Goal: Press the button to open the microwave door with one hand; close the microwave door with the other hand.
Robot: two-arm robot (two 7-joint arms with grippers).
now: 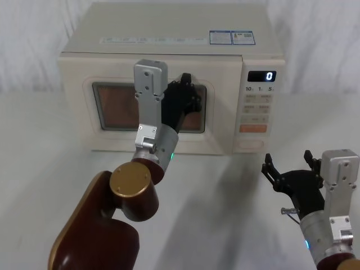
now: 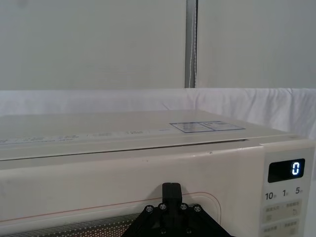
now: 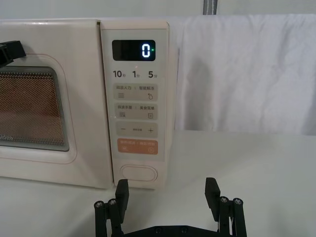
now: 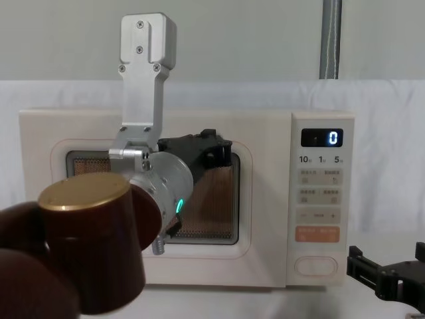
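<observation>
Two grippers are engaged at the microwave, which is set toward the far edge of the desk. The left gripper is placed against the upper right part of the microwave door, in front of the glass; whether its fingers are spread or pressed together cannot be told. The door is seen almost flush with the casing (still slightly ajar). The right gripper is held low over the desk, near the front right corner of the microwave, with fingers spread wide and nothing between them, aimed at the button at the foot of the key panel. The button is judged stiff and smooth: it should be pressed squarely at its centre with a fingertip. The door is judged rigid and hinged, light to swing; the frame is to be pushed, not the glass.
</observation>
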